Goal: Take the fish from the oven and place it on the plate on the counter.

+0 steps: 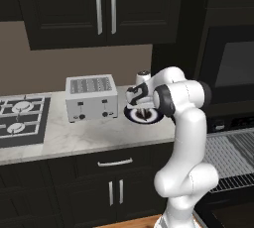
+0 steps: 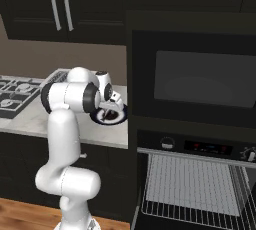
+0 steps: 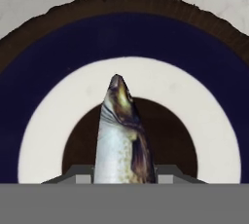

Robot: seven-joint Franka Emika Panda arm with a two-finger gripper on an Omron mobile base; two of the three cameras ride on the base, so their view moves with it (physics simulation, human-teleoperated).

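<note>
The fish (image 3: pixel 119 135), silvery with a dark brown back, hangs head down between my fingers right above the brown centre of the plate (image 3: pixel 48 62). My gripper (image 3: pixel 124 178) is shut on the fish, pads against both its sides. The plate (image 1: pixel 131 115) lies on the counter (image 1: pixel 74 135) to the right of the toaster, with the gripper (image 1: pixel 144 104) just above it. From the right, the gripper (image 2: pixel 111 106) hovers over the plate (image 2: pixel 121 119). The oven (image 2: pixel 190 184) stands open with its wire rack pulled out and bare.
A silver toaster (image 1: pixel 92 98) stands left of the plate, and a black gas hob (image 1: pixel 20 120) lies further left. The oven rack (image 1: pixel 230 157) juts out at the right, below the grey-windowed unit (image 2: pixel 200 79).
</note>
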